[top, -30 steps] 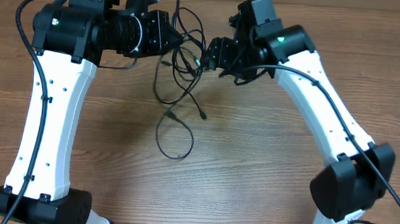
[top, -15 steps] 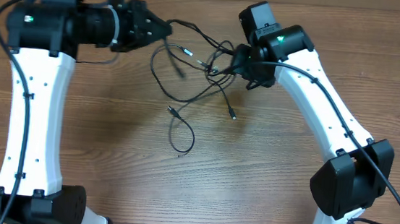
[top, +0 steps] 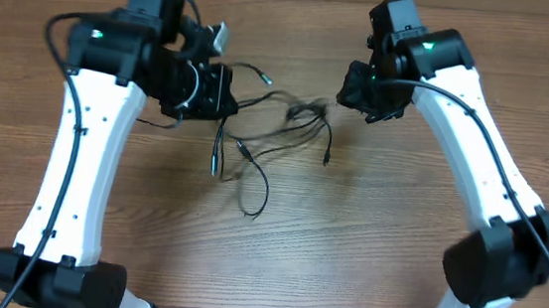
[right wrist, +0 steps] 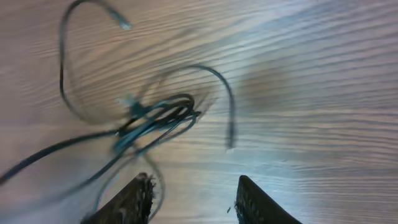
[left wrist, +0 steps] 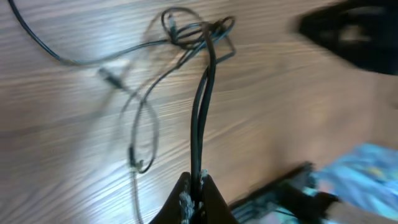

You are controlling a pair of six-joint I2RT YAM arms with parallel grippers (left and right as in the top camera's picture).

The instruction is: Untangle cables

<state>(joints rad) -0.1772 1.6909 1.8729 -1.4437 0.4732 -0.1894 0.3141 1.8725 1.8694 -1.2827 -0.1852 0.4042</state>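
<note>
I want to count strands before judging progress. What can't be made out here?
Overhead: the cables cross in a knot too small to count strands.
Left wrist: the left claw pinches cables, but loose strands and the dark shape at the top right are motion-blurred.
Right wrist: the right claw is cut off by the bottom edge; the tangle is blurred.

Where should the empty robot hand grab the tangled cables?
Probably the cables at their knot, where the strands bunch thickest, approached from the robot's right. The left gripper already pinches the other end, and the open right gripper faces the knot from there.
</note>
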